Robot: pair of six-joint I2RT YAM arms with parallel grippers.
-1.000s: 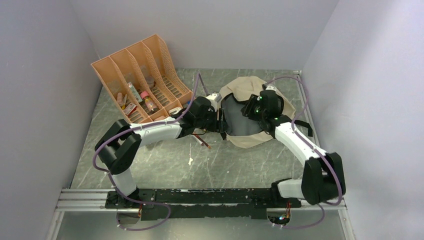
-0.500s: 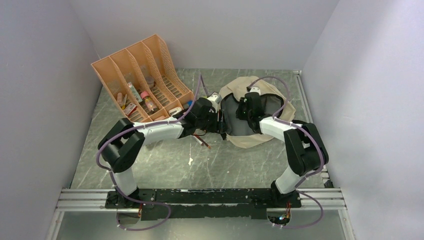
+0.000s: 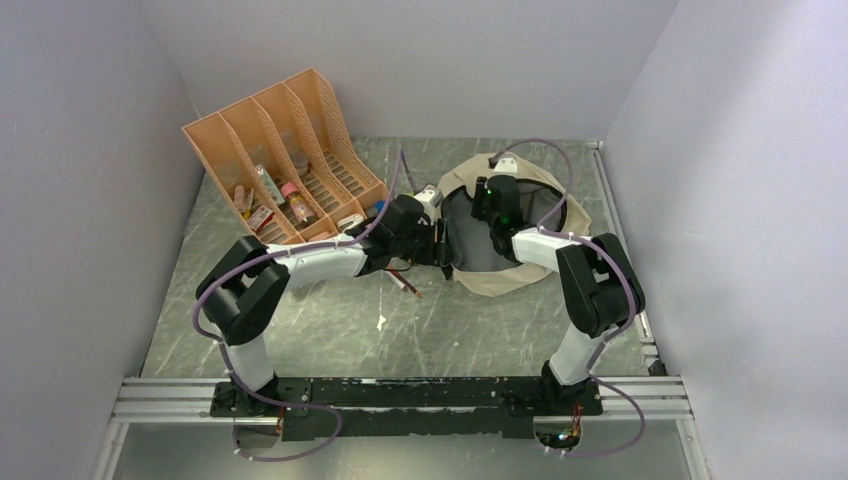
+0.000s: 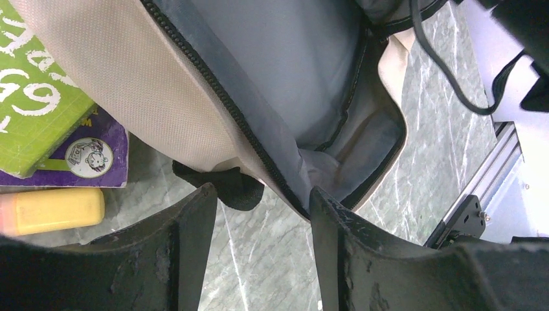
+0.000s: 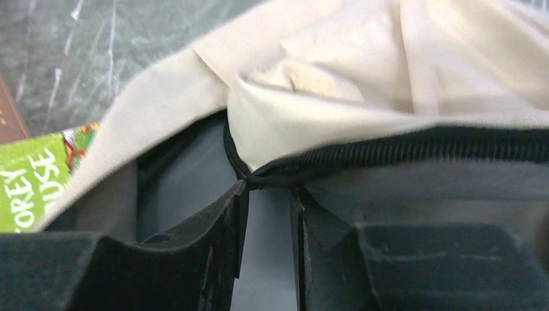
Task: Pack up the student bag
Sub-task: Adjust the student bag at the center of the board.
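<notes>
The student bag (image 3: 505,283) is beige with a black zipper and lies open at the back middle, its grey lining (image 4: 304,71) showing. My left gripper (image 3: 441,248) sits at the bag's left rim. In the left wrist view it (image 4: 259,207) is open, bare table between the fingers, and the zipper edge (image 4: 226,103) reaches the right fingertip. My right gripper (image 3: 484,196) is over the bag's back rim. In the right wrist view it (image 5: 268,194) stands narrowly open, the zipper's corner (image 5: 259,176) lying across its tips.
An orange file organizer (image 3: 285,160) with small bottles stands at the back left. A green book (image 4: 32,97) on a purple one, and a yellow object (image 4: 55,210), lie beside the bag's left side. A pen (image 3: 405,283) lies near the left arm.
The right arm has folded and swung left, carrying its gripper from the bag's middle to the back rim. The left arm has stayed in place.
</notes>
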